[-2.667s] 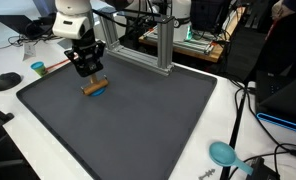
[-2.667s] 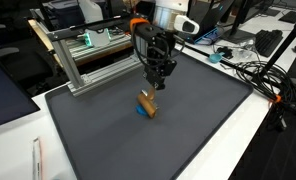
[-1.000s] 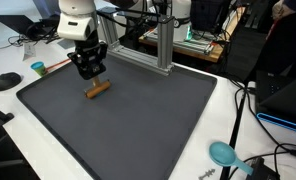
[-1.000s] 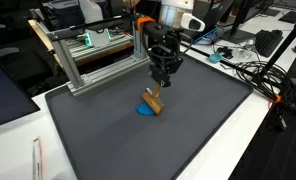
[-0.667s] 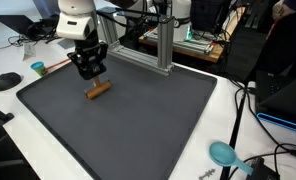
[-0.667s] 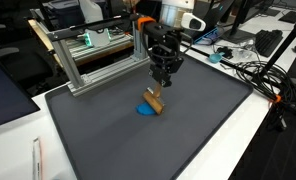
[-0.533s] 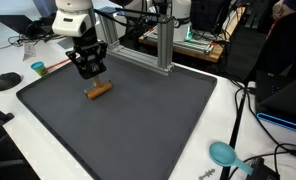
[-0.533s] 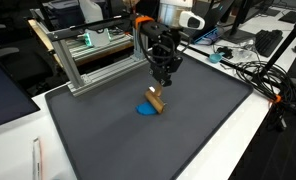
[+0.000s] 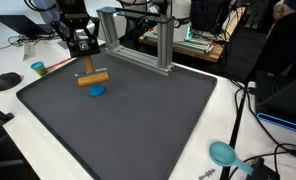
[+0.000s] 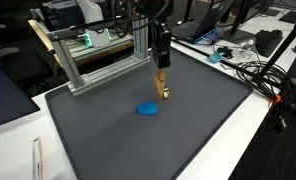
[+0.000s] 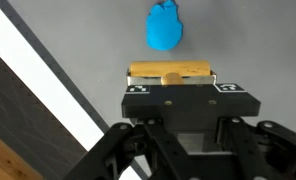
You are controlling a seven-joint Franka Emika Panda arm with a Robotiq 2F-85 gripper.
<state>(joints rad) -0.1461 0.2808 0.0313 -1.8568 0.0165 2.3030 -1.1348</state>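
My gripper [image 9: 87, 68] is shut on a small wooden roller [image 9: 92, 77] and holds it level in the air above the dark grey mat [image 9: 138, 120]. A flat blue piece [image 9: 96, 90] lies on the mat just under and beside the roller, apart from it. In the other exterior view the gripper [image 10: 162, 75] hangs with the roller [image 10: 164, 87] at its tips, and the blue piece [image 10: 147, 109] lies a little nearer the camera. In the wrist view the roller [image 11: 170, 71] spans the gripper [image 11: 171, 80], with the blue piece [image 11: 165, 27] beyond it.
An aluminium frame [image 9: 163, 45] stands at the back edge of the mat and also shows in an exterior view [image 10: 88, 60]. A teal cup [image 9: 38, 68] and a black mouse [image 9: 6, 81] sit on the white table. A teal round object [image 9: 223, 153] and cables [image 10: 253, 70] lie off the mat.
The gripper has risen, lifting the wooden roller off the blue piece. The blue piece stays on the mat, now uncovered.
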